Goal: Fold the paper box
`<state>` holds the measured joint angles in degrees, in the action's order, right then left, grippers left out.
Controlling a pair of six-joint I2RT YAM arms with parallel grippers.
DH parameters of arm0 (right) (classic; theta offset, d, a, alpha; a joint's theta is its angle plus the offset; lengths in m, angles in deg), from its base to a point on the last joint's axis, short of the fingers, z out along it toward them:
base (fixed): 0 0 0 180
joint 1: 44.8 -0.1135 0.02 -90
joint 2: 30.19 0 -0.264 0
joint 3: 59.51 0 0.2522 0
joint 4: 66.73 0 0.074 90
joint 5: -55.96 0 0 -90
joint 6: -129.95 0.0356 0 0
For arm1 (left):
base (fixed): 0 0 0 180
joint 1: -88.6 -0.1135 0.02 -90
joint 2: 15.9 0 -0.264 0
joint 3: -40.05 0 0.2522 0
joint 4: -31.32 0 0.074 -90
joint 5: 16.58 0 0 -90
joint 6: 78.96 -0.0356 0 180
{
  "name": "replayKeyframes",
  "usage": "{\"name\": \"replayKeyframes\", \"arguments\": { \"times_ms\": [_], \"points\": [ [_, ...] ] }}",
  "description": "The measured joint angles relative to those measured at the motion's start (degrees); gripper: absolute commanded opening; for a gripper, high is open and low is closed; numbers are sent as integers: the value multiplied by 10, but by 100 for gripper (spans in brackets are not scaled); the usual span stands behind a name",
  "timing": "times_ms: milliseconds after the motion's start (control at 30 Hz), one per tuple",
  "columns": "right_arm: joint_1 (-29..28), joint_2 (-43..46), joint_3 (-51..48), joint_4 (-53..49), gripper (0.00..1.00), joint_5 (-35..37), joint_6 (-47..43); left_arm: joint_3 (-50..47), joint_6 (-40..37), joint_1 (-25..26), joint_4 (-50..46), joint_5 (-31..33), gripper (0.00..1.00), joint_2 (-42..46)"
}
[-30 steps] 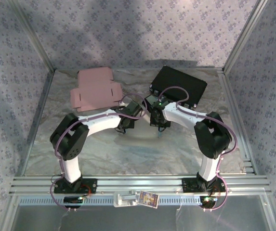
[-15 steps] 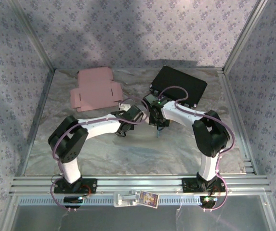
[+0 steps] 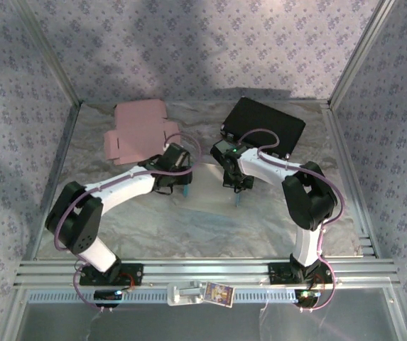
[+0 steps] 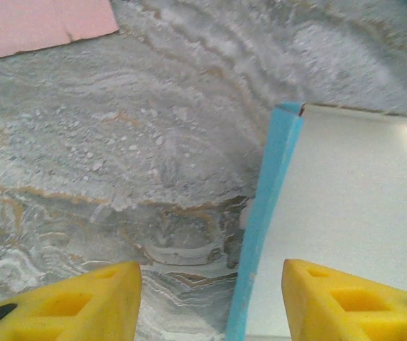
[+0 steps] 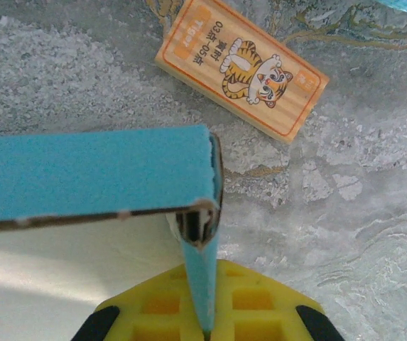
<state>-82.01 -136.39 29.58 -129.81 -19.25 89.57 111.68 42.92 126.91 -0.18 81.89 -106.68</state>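
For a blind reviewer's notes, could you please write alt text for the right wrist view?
The right gripper pinches a blue flap of the paper box, white inside. Beyond it, a wooden tiger card lies on the marbled table.

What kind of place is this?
Probably a lab robot work cell: aluminium extrusion frame, patterned cloth walls enclosing a marbled tabletop, with the left arm and right arm bolted to the front rail.
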Motion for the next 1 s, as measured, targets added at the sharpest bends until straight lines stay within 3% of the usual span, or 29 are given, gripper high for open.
{"name": "replayKeyframes", "arguments": {
  "times_ms": [200,333,567,733,1000],
  "points": [
    [1,0,0,-2,0,0,1,-10,-34,-24,4,-88,51,-4],
    [2,0,1,-2,0,0,1,-9,-46,-22,4,-108,47,-27],
    [2,-3,4,-4,0,1,1,15,-59,-22,-5,-88,43,-76],
    [2,-12,13,-16,0,6,1,15,-57,-21,-6,-73,49,-71],
    [12,-37,46,-62,0,-14,39,50,-19,-33,-84,-2,53,29]
  ]
}}
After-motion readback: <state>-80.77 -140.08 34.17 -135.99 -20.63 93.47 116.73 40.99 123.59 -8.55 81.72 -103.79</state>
